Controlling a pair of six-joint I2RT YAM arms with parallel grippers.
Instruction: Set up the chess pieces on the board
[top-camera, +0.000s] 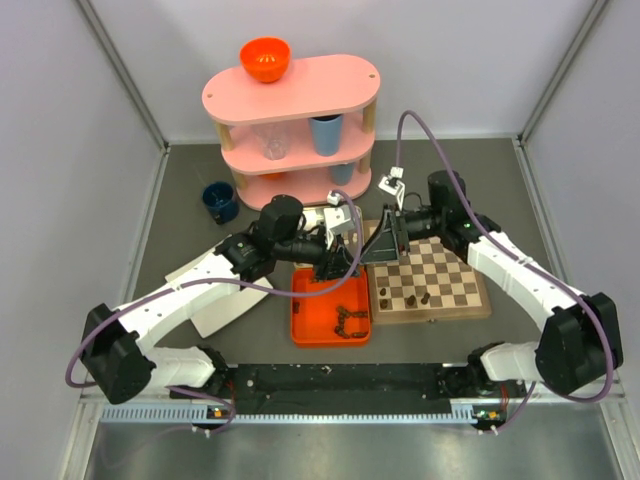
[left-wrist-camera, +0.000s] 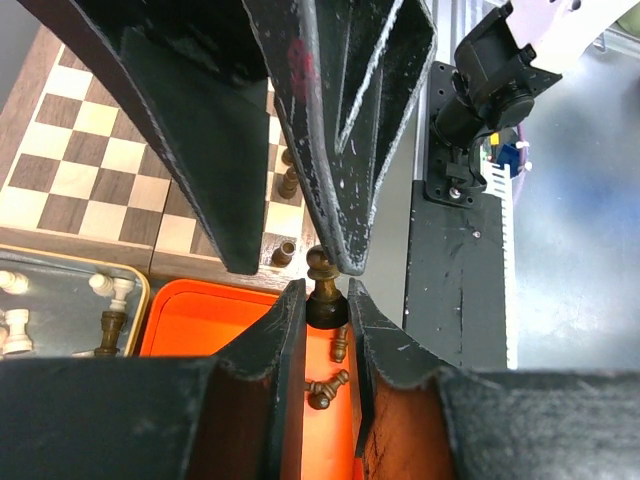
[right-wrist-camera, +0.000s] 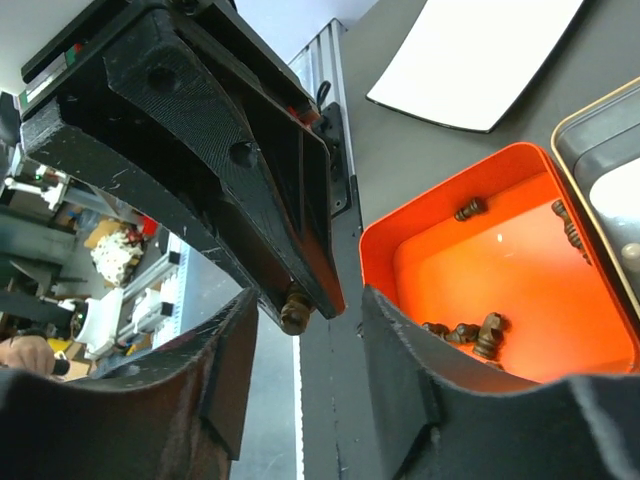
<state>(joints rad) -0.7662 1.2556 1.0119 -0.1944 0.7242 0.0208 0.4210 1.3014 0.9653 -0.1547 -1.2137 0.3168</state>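
My left gripper (left-wrist-camera: 325, 296) is shut on the base of a dark brown chess piece (left-wrist-camera: 322, 280), held above the far edge of the orange tray (left-wrist-camera: 200, 320). My right gripper (right-wrist-camera: 310, 296) faces it with its jaws apart, and the piece's head (right-wrist-camera: 295, 312) sits between its fingers (right-wrist-camera: 400, 345). In the top view both grippers meet at the board's left edge: left gripper (top-camera: 335, 262), right gripper (top-camera: 375, 245). The board (top-camera: 445, 262) carries a few dark pieces (top-camera: 410, 297) along its near row. More dark pieces (right-wrist-camera: 482, 335) lie loose in the tray.
A silver tin (left-wrist-camera: 60, 290) with pale pieces (left-wrist-camera: 110, 290) sits beside the tray. A white sheet (top-camera: 225, 305) lies left of the tray. A pink shelf (top-camera: 290, 100) with an orange bowl (top-camera: 265, 58) and cups stands at the back, next to a blue cup (top-camera: 220, 200).
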